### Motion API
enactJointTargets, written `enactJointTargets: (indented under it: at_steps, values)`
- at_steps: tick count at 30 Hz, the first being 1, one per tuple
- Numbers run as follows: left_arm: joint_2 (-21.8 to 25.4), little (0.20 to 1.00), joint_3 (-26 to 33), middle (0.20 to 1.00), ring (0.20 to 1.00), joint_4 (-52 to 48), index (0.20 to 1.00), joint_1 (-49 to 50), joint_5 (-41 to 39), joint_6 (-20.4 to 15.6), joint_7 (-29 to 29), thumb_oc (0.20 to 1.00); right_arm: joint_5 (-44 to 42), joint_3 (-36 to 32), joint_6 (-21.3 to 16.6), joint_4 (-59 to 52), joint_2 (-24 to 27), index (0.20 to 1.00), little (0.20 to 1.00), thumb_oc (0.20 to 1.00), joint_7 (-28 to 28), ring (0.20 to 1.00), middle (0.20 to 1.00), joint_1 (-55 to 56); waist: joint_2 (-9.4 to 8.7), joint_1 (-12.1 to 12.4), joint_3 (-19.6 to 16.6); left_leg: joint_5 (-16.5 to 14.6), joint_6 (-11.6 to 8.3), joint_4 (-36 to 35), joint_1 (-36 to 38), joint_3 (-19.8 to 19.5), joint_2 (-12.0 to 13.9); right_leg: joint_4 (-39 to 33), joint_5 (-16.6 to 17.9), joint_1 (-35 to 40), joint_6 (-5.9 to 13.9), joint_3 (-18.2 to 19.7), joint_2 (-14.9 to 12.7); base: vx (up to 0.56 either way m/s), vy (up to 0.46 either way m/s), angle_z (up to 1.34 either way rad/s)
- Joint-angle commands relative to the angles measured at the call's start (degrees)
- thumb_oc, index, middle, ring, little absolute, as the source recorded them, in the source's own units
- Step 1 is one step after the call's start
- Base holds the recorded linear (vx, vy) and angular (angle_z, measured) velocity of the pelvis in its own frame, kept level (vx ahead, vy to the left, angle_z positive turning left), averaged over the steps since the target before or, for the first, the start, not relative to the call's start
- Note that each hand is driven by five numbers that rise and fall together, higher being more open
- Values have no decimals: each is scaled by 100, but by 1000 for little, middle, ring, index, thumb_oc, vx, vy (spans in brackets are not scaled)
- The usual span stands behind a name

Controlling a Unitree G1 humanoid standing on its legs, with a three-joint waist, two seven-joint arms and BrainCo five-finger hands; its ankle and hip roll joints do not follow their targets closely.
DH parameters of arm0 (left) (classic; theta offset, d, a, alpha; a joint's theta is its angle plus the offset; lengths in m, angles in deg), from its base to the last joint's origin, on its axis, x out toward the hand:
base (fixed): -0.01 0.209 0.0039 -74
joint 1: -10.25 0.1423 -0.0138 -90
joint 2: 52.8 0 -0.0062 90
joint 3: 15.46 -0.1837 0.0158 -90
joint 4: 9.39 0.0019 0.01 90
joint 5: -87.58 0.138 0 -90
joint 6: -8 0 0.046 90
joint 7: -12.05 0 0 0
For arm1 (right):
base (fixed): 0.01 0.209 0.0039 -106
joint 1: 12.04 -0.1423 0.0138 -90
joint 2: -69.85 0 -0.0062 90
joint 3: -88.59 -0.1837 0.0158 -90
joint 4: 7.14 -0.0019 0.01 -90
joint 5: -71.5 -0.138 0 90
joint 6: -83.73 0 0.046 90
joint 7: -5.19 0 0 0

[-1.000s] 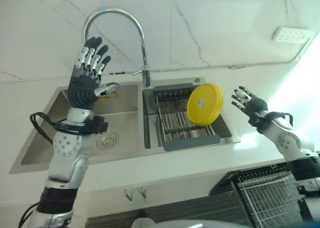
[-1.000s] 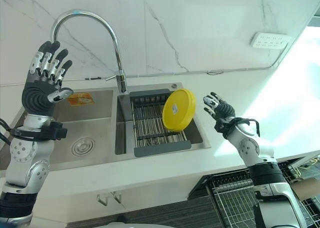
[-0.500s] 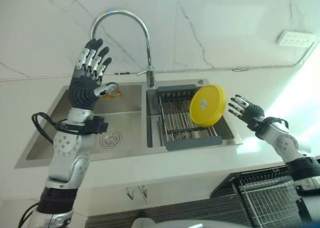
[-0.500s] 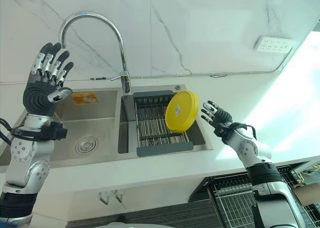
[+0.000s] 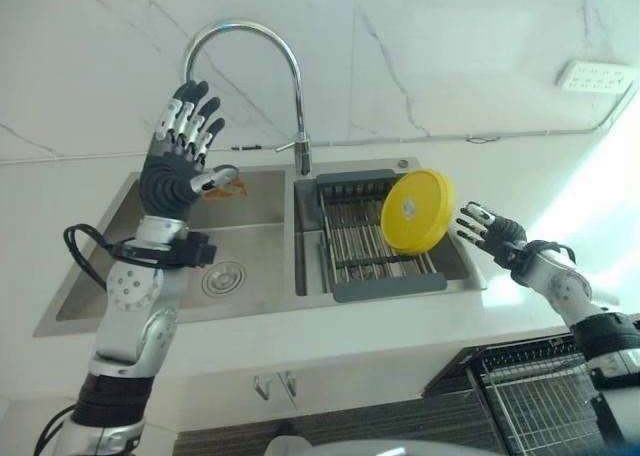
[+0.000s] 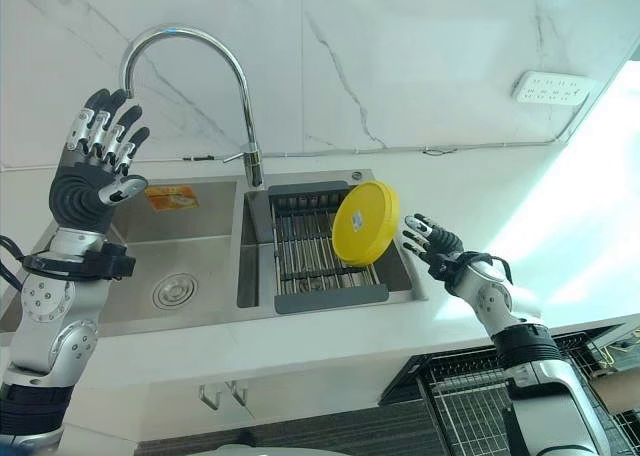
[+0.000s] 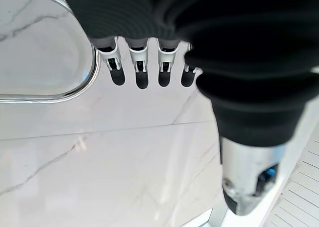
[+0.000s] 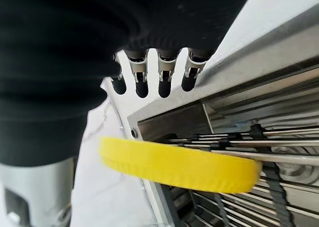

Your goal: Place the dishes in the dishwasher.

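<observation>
1. Steel double sink [image 5: 170, 276] set in a pale counter [image 5: 300, 341], with a marble wall behind it and a curved tap [image 5: 245, 36] rising at the far edge between the two basins

2. Grey drying rack [image 5: 375, 241] filling the right basin; the left basin is bare apart from its drain [image 5: 222, 278] and an orange item at the far side

3. A wire dishwasher basket [image 5: 545, 401] shows at the near right, below the counter edge, and looks pulled out ready to load

4. The yellow plate [image 5: 415, 211] stands tilted on its edge at the right side of the rack, leaning toward the right

5. The right hand [image 6: 432, 241] is just right of the plate, fingers spread and relaxed, grasping nothing; the right wrist view shows the plate's rim [image 8: 179, 165] close under the fingertips [image 8: 142, 82], apart from them as far as I can tell

6. The left hand [image 5: 180, 161] is raised over the left basin, fingers straight, released and idle

7. Judged step: reaching for the plate, with no grip made yet. The next move likely calls for closing thumb and fingers across the rim, lifting it clear of the bars, then carrying it near and right, down to the basket
</observation>
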Motion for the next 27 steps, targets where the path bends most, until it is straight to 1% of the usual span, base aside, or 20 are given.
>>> enactJointTargets:
  at_steps: [1,9,16,27]
  values:
    - [335,1000,-67,1000,1000,4,1000,-320,-16,-126,44,1000,59,133,-269,129,225,1000,1000,1000,81,1000,1000,-887,-102,196,-22,-195,-290,18,471,398,275,17,64,-18,113,-95,-314,0,0,0]
    - [346,1000,-97,1000,1000,50,1000,-324,-21,-145,31,1000,162,217,-271,316,255,1000,1000,1000,176,1000,1000,-989,-116,237,-9,-200,-281,18,488,347,239,17,52,34,106,-108,-306,0,0,0]
    - [316,1000,-94,1000,1000,47,1000,-335,4,-60,81,1000,188,262,-253,352,227,1000,1000,1000,147,1000,1000,-1029,-118,255,-1,-203,-276,18,497,325,223,17,36,67,100,-119,-303,6,3,2]
    - [300,1000,-92,1000,1000,65,1000,-280,-12,-56,82,1000,243,341,-225,508,203,1000,1000,1000,171,1000,1000,-1111,-126,323,15,-199,-266,18,507,271,196,17,25,119,91,-152,-304,6,2,4]
